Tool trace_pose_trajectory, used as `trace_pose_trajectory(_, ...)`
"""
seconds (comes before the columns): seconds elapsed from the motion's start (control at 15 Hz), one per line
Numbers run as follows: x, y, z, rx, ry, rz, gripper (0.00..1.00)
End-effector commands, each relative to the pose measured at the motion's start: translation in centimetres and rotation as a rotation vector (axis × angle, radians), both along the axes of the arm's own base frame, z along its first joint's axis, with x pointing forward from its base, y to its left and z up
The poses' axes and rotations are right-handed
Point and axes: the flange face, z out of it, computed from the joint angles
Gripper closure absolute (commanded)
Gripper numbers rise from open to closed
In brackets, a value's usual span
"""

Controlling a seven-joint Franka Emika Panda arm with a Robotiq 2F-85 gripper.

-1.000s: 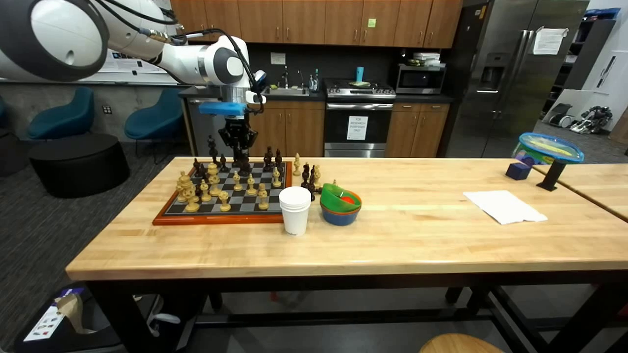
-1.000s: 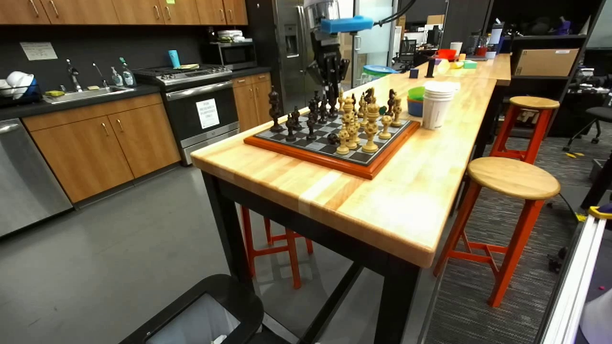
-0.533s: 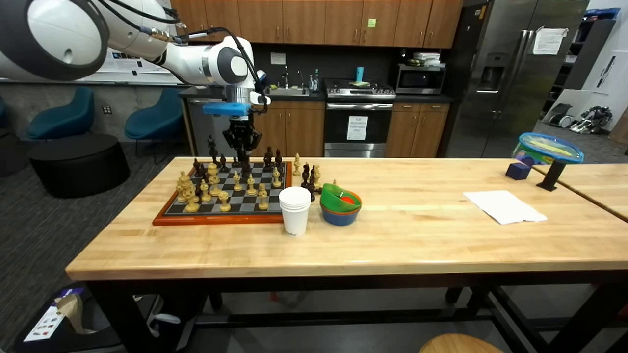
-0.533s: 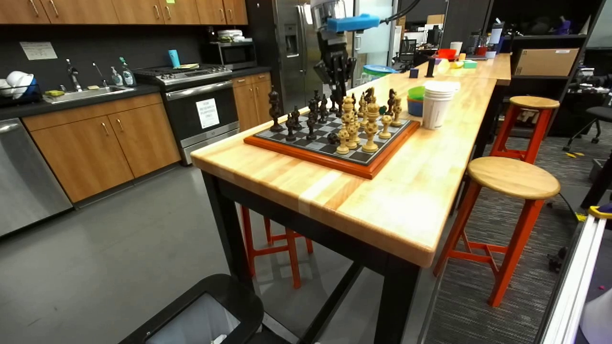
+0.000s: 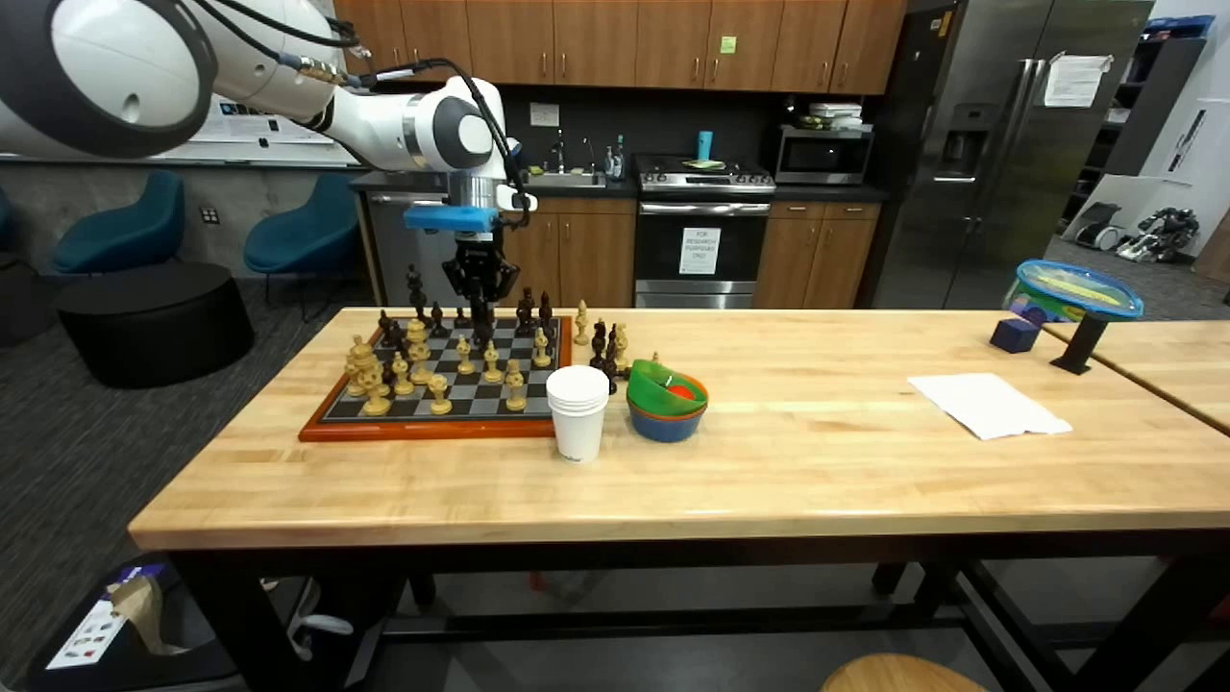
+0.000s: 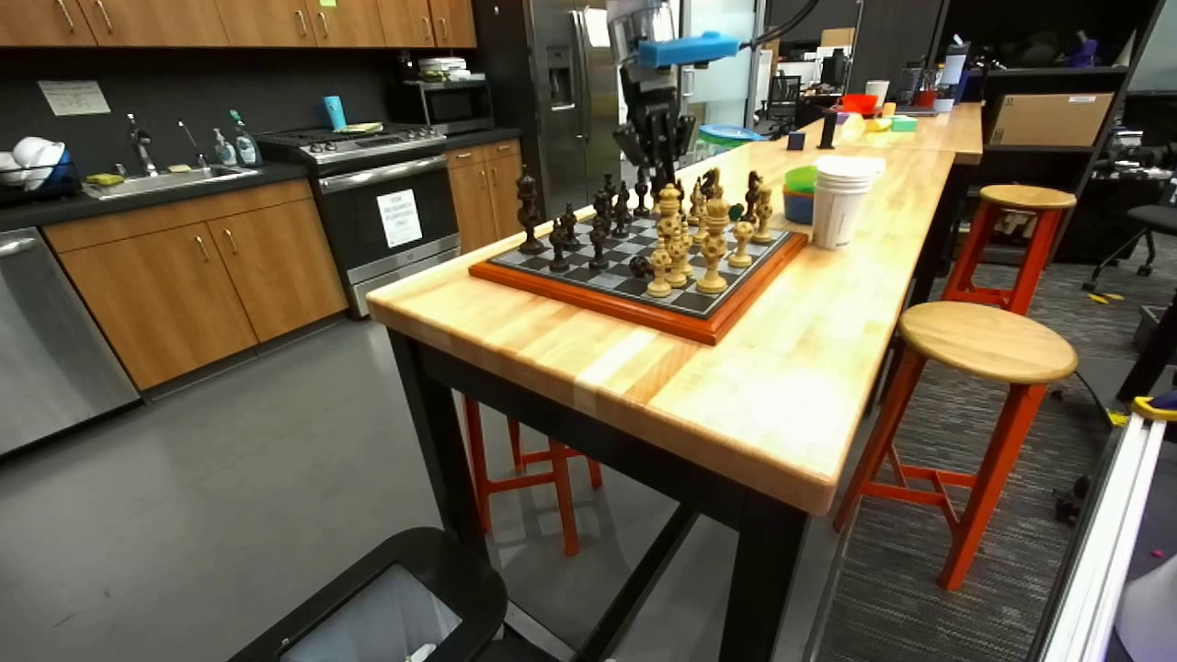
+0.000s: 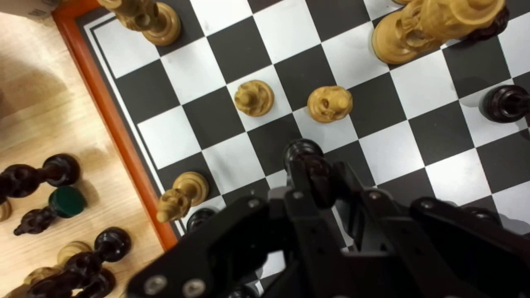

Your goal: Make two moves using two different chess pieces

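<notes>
Shifted slightly toward three o'clock in both exterior views, compared with half a second ago: the gripper (image 7: 319,174) and the dark chess piece (image 7: 307,152) it pinches. From the wrist, its jaws are pressed together on that piece, which sits directly between them, base toward eleven o'clock, over the chessboard (image 7: 391,152); whether it touches a square cannot be told. One pale chess piece (image 7: 328,105) stands near it at twelve o'clock, another pale one (image 7: 253,99) at eleven, farther off.

Wrist view, outward from gripper (image 7: 319,179): pale chess pieces (image 7: 254,98) block 11 and 12 o'clock; chessboard squares (image 7: 453,169) bare toward 3.
</notes>
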Motion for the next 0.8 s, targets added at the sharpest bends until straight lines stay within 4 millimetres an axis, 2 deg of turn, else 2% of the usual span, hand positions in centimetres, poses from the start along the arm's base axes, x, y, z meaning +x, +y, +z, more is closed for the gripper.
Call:
trace_pose_trajectory(0.0, -0.9, -0.4, 0.1, -0.006, 0.011, -0.005, 0.95)
trace_pose_trajectory(0.47, -1.4, -1.1, -0.9, 0.001, 0.024, -0.007, 0.95)
trace_pose_trajectory(0.53, -1.3, -1.1, -1.0, 0.003, 0.025, -0.007, 0.54)
trace_pose_trajectory(0.67, -1.4, -1.1, -1.1, 0.003, 0.025, -0.006, 0.50)
trace_pose_trajectory(0.73, -1.5, -1.2, -1.1, 0.003, 0.024, -0.007, 0.43)
